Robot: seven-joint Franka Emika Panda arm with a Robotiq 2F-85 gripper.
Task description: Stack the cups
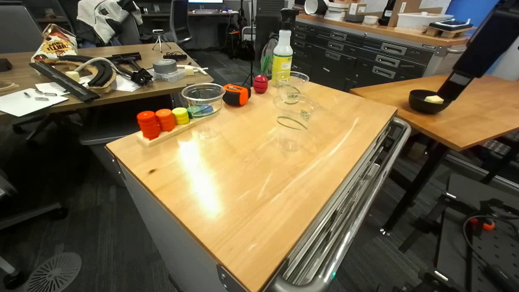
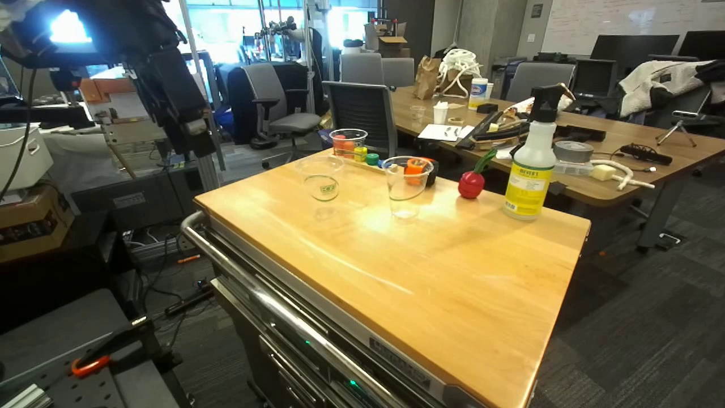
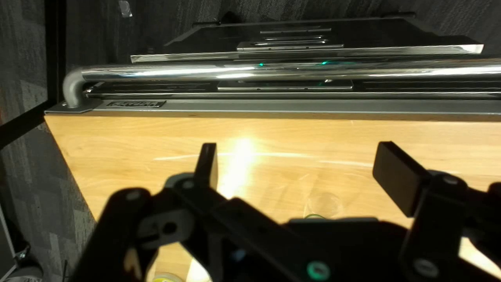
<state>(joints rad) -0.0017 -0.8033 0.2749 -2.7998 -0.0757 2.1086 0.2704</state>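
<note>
Worktop (image 2: 464, 266): glossy wood.
Left cup (image 2: 322, 186), right cup (image 2: 405, 190), in an exterior view: probably light, slippery, easily dented; pinch gently below rim.
Gripper (image 3: 299, 172): spread wide, empty.

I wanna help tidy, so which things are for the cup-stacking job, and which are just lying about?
For the job:
one clear cup
another clear cup
the end effector

Just lying about:
spray bottle
red radish-like thing
orange-and-black gadget
coloured discs
maybe the see-through container near them (can't tell if it's a cup)
</note>
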